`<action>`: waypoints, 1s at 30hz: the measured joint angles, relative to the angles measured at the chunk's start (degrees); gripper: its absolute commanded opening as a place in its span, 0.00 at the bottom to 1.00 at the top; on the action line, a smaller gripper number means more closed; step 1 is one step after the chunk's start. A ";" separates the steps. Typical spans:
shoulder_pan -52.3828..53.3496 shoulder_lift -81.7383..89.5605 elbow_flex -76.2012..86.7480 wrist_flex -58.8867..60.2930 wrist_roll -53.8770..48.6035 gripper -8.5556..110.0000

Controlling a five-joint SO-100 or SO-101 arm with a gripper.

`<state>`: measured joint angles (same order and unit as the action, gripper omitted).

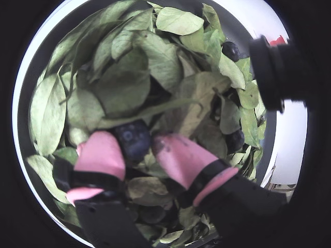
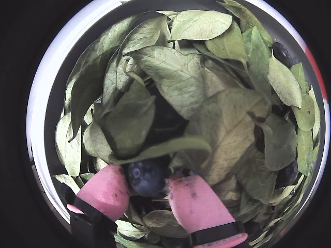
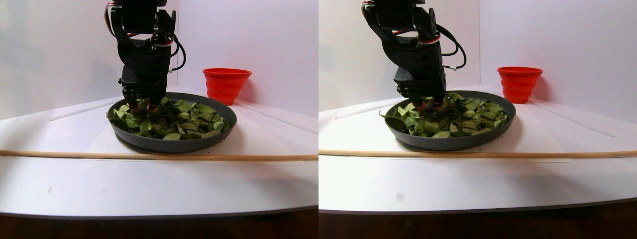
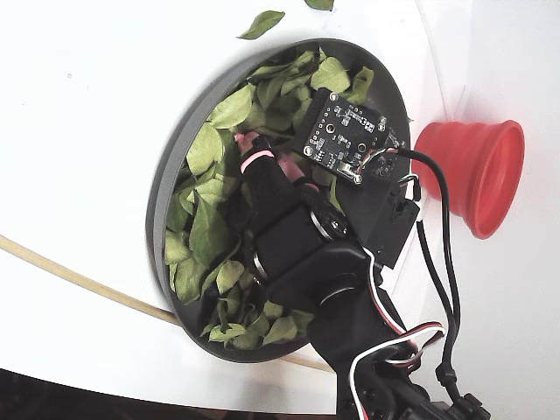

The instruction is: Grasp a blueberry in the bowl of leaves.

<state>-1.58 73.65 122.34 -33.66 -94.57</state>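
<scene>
Reaching down into the bowl (image 4: 166, 188), the gripper (image 1: 138, 147) is pressing its two pink fingertips (image 2: 106, 188) against either side of a dark blueberry (image 2: 147, 175), which is sitting between them among the leaves (image 2: 181, 82); the pads are touching the berry in both wrist views, so the gripper is clamped on it. The berry is lying low in the heap, partly under a long curled leaf, away from the bowl's rim. Other dark berries (image 1: 230, 50) are showing at the edge of the leaves in a wrist view. In the stereo pair view the arm (image 3: 143, 55) is standing over the left part of the bowl (image 3: 164, 142), fingertips sunk in the greenery. A red cup (image 3: 226, 84) is sitting behind the bowl on the white counter (image 3: 149, 184), apart from it, and a thin wooden stick (image 3: 74, 155) is lying across the counter in front. In the fixed view, a loose leaf (image 4: 261, 24) is lying on the counter outside the rim.
</scene>
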 measured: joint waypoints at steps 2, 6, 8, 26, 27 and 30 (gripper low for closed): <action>0.00 0.00 0.00 0.00 -0.18 0.17; 0.00 0.00 0.00 0.00 -0.62 0.17; 0.00 0.00 0.00 0.00 -0.62 0.17; 0.09 2.11 0.00 1.76 -0.62 0.17; 0.09 2.11 0.00 1.76 -0.62 0.17; 0.09 2.11 0.00 1.93 -0.62 0.17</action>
<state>-1.49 75.76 122.34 -31.73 -95.19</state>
